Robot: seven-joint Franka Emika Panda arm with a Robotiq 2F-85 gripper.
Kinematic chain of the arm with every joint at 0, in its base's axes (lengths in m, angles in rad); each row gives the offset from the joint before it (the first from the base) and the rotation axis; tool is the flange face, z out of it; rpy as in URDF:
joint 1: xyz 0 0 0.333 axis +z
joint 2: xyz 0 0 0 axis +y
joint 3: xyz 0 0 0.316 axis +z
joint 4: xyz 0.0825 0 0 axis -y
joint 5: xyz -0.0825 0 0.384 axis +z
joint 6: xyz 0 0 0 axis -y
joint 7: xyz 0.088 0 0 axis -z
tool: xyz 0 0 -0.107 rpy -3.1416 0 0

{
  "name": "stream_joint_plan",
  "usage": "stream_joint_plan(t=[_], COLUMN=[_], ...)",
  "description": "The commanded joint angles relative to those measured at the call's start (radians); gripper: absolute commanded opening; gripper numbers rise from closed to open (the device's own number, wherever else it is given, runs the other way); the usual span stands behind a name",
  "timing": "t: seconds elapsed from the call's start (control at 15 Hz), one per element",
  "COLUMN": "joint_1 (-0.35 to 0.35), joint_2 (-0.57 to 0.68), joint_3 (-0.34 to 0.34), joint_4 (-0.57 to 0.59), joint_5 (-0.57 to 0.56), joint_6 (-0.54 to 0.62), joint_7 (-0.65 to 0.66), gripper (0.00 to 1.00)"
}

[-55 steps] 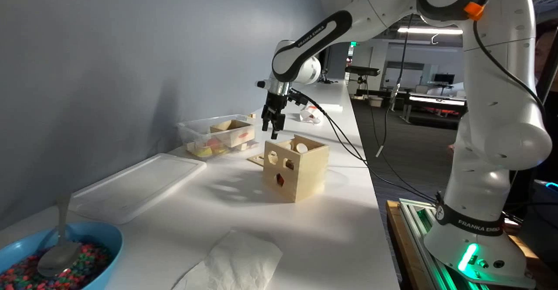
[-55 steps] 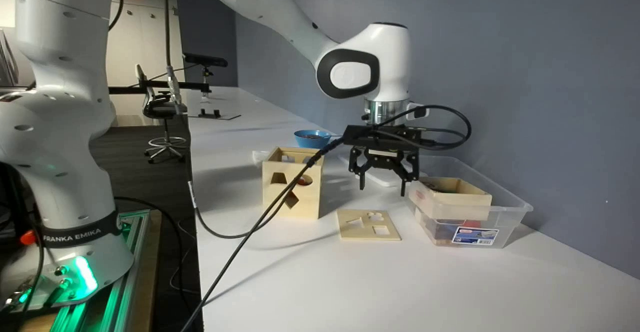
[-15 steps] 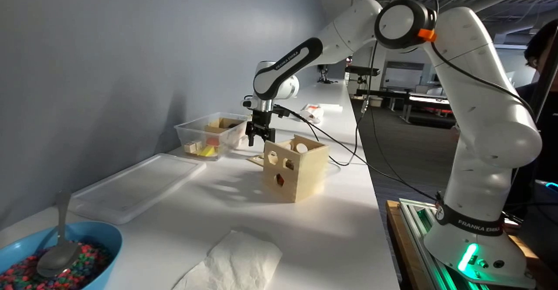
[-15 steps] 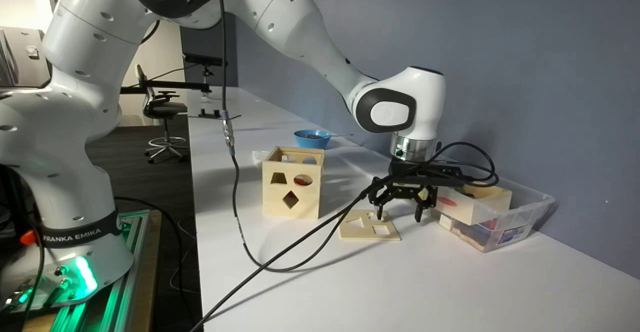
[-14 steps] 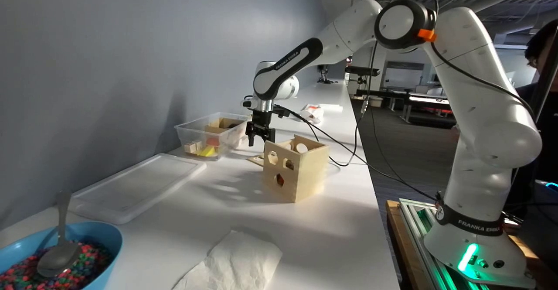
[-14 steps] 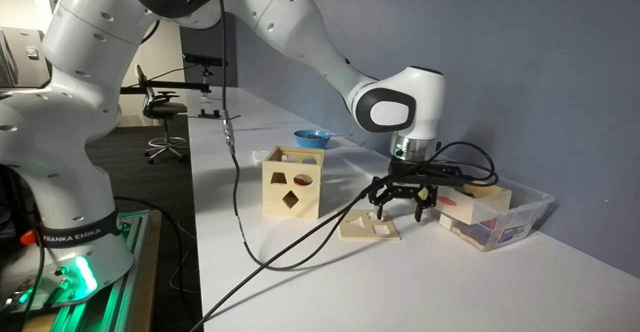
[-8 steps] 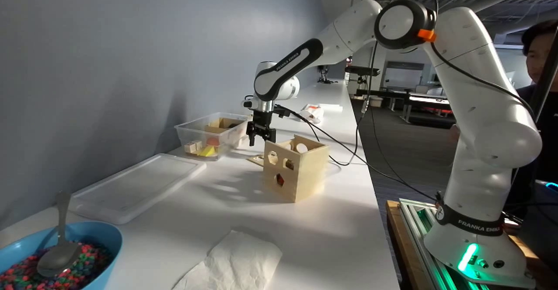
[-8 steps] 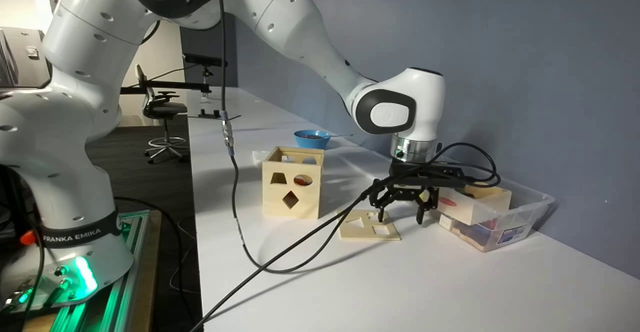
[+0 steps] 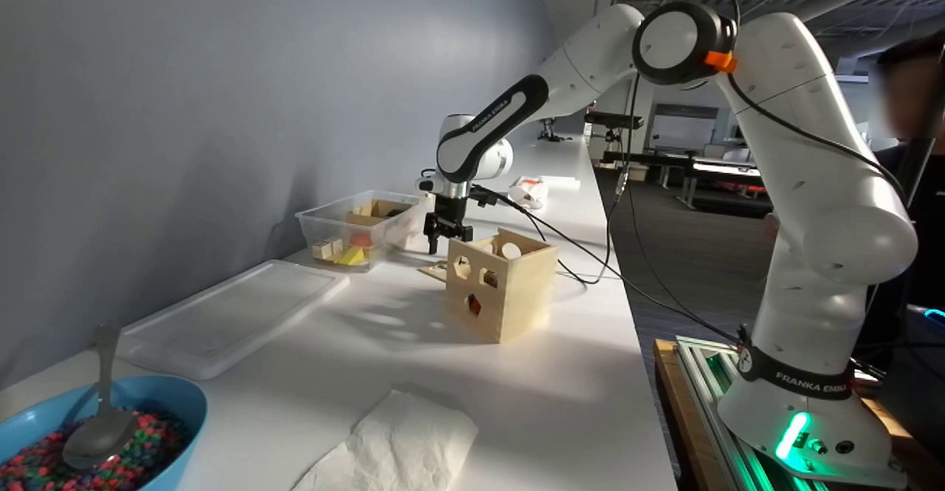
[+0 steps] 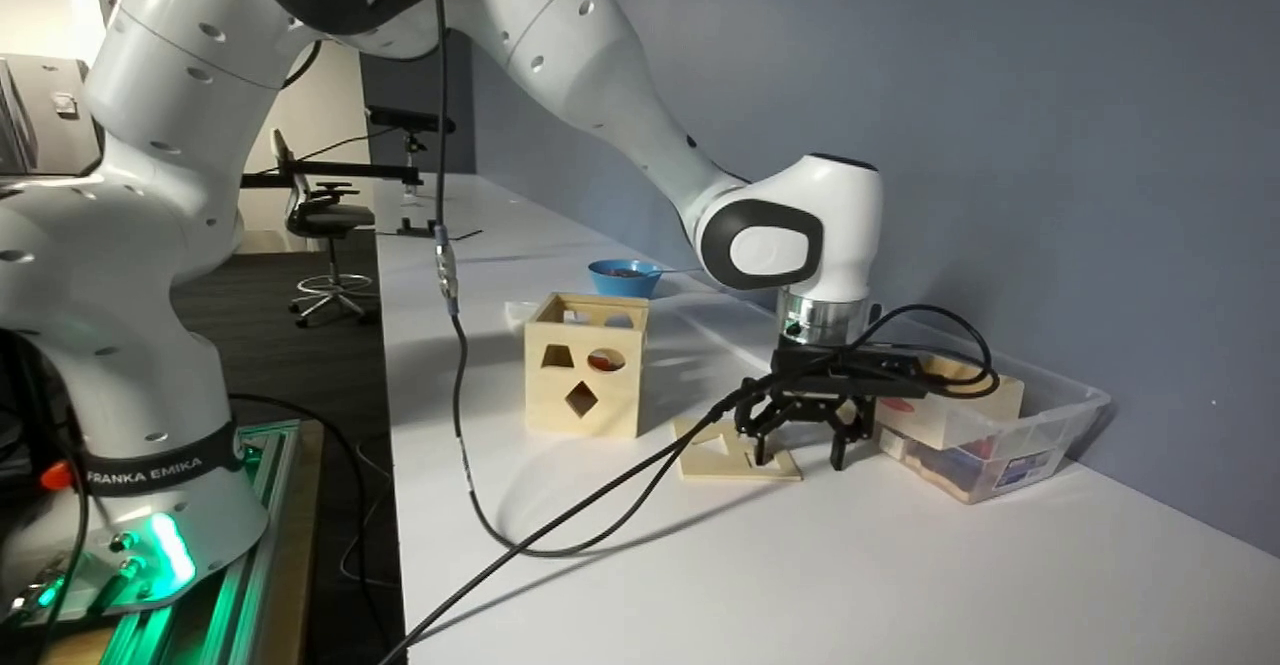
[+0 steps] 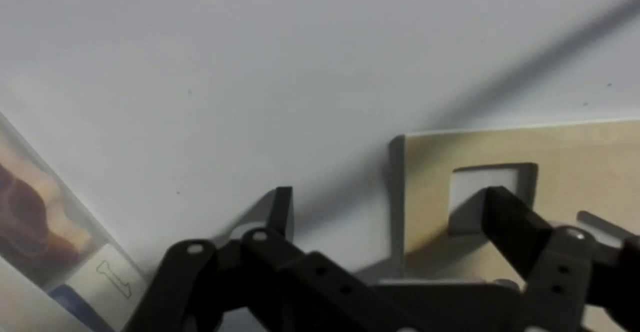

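Observation:
My gripper (image 10: 799, 460) points down low over the white table with its jaws wide apart and nothing between them. A flat wooden board with cut-out shapes (image 11: 575, 147) lies beneath it. In the wrist view the right finger (image 11: 520, 232) appears over the board's square hole, and the left finger (image 11: 281, 209) is over bare table past the board's edge. Whether a fingertip touches anything, I cannot tell. Beside the gripper stands a clear plastic bin (image 10: 1065, 415) holding a small wooden box (image 10: 930, 423) and coloured blocks. A wooden cube with shaped holes (image 9: 528, 299) stands close by in both exterior views.
A white plastic lid (image 9: 236, 314) lies along the grey wall. Nearer that camera are a blue bowl (image 9: 188, 417) with a spoon (image 9: 103, 432) and a crumpled paper towel (image 9: 406, 439). Black cables (image 10: 590, 490) hang from the wrist across the table. A person stands behind the arm's base.
Since a few seconds ago the gripper has come down and moved toward the board and bin. In the last half second it has sunk further, jaws still apart. The bin has shifted and turned slightly.

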Motion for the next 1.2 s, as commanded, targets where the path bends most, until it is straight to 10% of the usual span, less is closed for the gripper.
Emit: stream_joint_plan(t=[0.0,0.73,1.13], joint_1=[-0.003,0.02,0.008], joint_2=[-0.009,-0.024,-0.117], joint_3=[-0.001,-0.013,-0.006], joint_4=[-0.04,-0.041,-0.121], joint_5=[-0.009,-0.042,-0.042], joint_6=[0.067,0.057,0.019], joint_7=[-0.001,0.026,-0.009], gripper=[0.85,0.05,0.06])
